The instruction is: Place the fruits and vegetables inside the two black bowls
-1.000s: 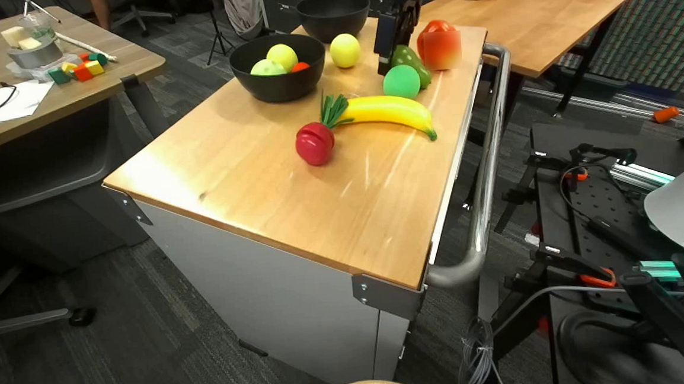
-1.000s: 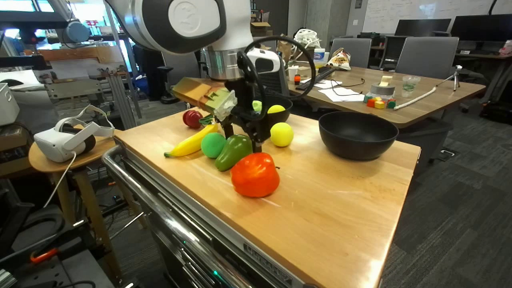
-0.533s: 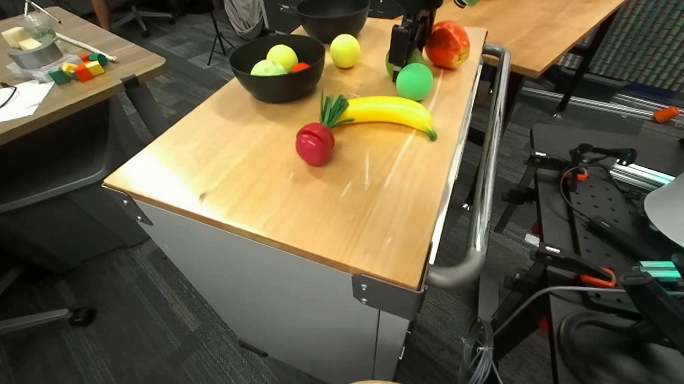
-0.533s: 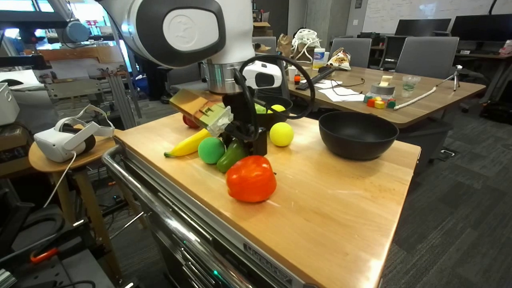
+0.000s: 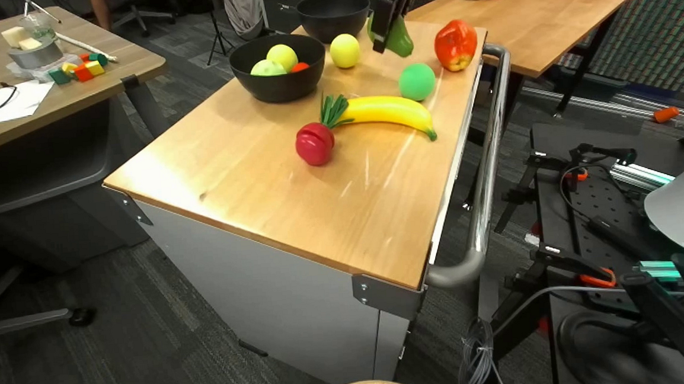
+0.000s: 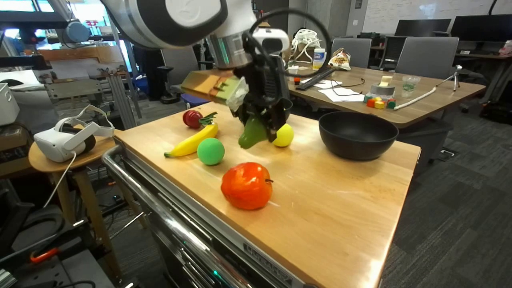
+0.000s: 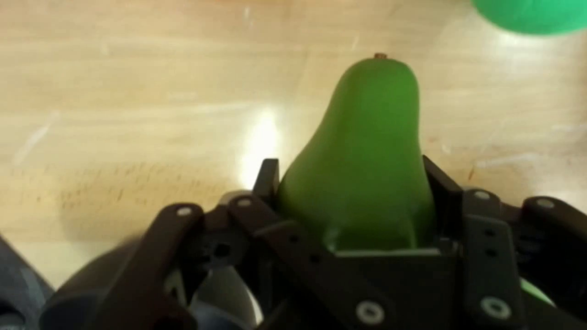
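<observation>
Above the table (image 6: 332,220), your gripper (image 7: 353,183) clamps the green fruit (image 6: 254,132) snugly from both sides, its narrow end tipped down, held up in the air! Down on the top, you've got the pepper (image 6: 247,186) and green ball (image 6: 211,151) sitting apart, and the banana (image 5: 390,110) lying by the radish (image 5: 315,144). Inside the loaded bowl (image 5: 279,88): two yellowish balls (image 5: 282,56) and a red piece (image 5: 300,67); a yellow ball (image 5: 345,51) sits outside, near it, and your second bowl (image 6: 358,140) stands on the table as well.
</observation>
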